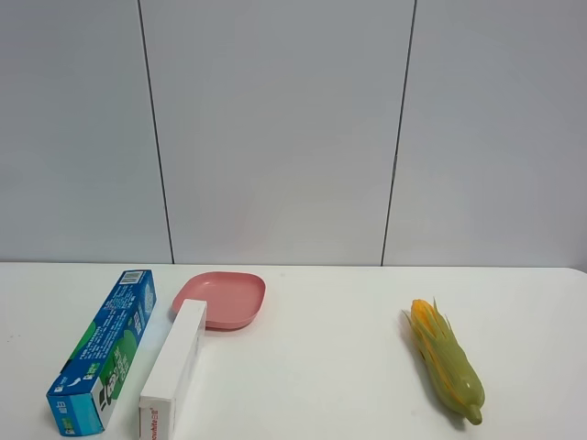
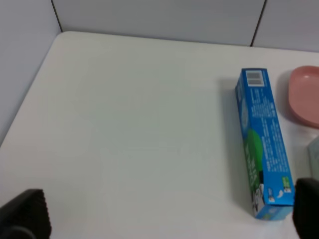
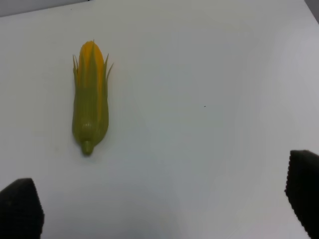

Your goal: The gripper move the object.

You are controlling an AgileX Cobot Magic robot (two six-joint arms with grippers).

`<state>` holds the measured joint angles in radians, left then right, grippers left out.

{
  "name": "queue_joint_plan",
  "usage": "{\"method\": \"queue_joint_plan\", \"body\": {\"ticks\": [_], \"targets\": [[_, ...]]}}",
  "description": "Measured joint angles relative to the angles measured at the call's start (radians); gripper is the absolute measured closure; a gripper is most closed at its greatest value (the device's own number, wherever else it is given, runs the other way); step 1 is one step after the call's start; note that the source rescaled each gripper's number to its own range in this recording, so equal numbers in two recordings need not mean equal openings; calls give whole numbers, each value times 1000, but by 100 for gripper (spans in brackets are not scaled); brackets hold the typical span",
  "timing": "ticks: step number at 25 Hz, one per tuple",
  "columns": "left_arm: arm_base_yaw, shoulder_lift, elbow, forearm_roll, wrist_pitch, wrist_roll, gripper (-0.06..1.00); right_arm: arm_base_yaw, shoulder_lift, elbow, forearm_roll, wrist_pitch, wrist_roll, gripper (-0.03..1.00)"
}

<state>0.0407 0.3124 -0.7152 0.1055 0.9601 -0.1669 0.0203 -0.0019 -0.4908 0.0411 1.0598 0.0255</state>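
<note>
The blue box (image 1: 101,362) lay flat near the left edge of the tabletop (image 1: 321,367), its barcode end toward the far edge. Just beside it lay the white box (image 1: 174,368), whose far end met the rim of the pink plate (image 1: 225,298). The corn cob (image 1: 447,362) lay well apart, toward the right edge. The left claw (image 2: 164,219) hung with its fingers spread wide, holding nothing, above bare tabletop beside the blue box. The right claw (image 3: 164,209) likewise stood wide and empty near the corn cob.
</note>
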Motion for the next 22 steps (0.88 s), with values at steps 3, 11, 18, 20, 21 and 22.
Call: {"method": "queue_joint_plan", "body": {"ticks": [3, 11, 18, 20, 21, 22], "targets": [[0, -47, 0, 0, 45, 21, -5, 0, 0, 0, 0, 0, 0, -3], [0, -235, 0, 3, 69, 55, -5, 0, 0, 0, 0, 0, 0, -3], [0, -316, 37, -28, 91, 54, -5, 0, 0, 0, 0, 0, 0, -3], [0, -316, 83, -45, 92, 54, -5, 0, 0, 0, 0, 0, 0, -3], [0, -316, 105, -59, 92, 54, -5, 0, 0, 0, 0, 0, 0, -3], [0, -316, 131, -78, 86, 55, -5, 0, 0, 0, 0, 0, 0, -3]]}}
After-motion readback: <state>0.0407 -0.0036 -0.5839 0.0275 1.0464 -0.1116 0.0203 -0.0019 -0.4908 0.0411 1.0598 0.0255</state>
